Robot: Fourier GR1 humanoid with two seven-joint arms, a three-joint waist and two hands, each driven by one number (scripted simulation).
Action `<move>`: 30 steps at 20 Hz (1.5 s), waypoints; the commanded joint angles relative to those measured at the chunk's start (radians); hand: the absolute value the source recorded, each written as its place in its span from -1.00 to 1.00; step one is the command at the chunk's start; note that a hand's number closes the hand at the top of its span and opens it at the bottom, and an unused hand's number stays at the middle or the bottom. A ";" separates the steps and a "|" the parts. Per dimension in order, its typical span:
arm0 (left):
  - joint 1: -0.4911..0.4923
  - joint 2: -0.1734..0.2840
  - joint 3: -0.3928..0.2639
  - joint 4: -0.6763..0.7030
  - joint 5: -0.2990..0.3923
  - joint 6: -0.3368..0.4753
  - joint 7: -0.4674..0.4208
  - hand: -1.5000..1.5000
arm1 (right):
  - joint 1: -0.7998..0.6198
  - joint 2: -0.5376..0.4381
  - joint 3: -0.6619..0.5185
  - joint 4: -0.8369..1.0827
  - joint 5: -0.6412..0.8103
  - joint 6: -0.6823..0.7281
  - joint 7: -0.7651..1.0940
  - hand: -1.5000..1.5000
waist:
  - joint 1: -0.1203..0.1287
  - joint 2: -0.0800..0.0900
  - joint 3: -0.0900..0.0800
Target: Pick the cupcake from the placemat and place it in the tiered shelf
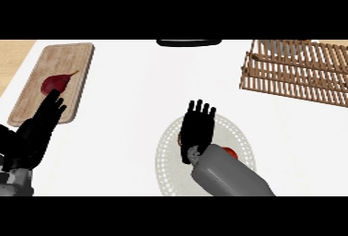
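Black right hand point(198, 129) hovers flat, fingers straight, over the white placemat point(170, 156); a red cupcake point(230, 151) peeks out just beside its wrist. Slatted tiered shelf point(299, 69) sits well beyond, rightward.

Placemat point(170, 147) near counter's point(136, 92) front edge, right hand point(197, 129) over it — cupcake point(229, 151) on placemat, mostly hidden by forearm. Tiered shelf point(296, 71) at far right corner. Cutting board point(54, 78) along left edge, beet-like item point(56, 83) on it — left hand point(34, 133) resting front left.
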 commanded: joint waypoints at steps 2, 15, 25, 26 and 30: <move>0.081 0.006 0.011 0.066 -0.017 -0.005 -0.010 0.00 | 0.036 0.013 -0.029 0.013 0.021 0.025 0.122 -1.00 | 0.012 0.008 -0.030; 0.078 -0.005 0.027 0.066 -0.033 -0.023 -0.025 0.00 | 0.091 0.024 -0.024 0.005 0.124 0.024 0.046 1.00 | 0.018 0.008 -0.030; 0.149 -0.009 0.039 0.059 -0.038 -0.037 -0.047 0.00 | 0.162 -0.257 -0.084 -0.285 0.075 -0.012 -0.339 1.00 | -0.009 0.002 -0.030; 0.078 -0.010 0.042 0.052 -0.037 -0.012 0.008 0.00 | 0.152 -0.313 -0.121 -0.322 0.026 -0.018 -0.444 1.00 | -0.025 0.006 -0.028; 0.160 -0.009 0.042 0.019 -0.047 -0.012 -0.024 0.00 | 0.244 -0.504 -0.217 -0.447 -0.075 -0.031 -0.639 1.00 | -0.017 0.000 -0.028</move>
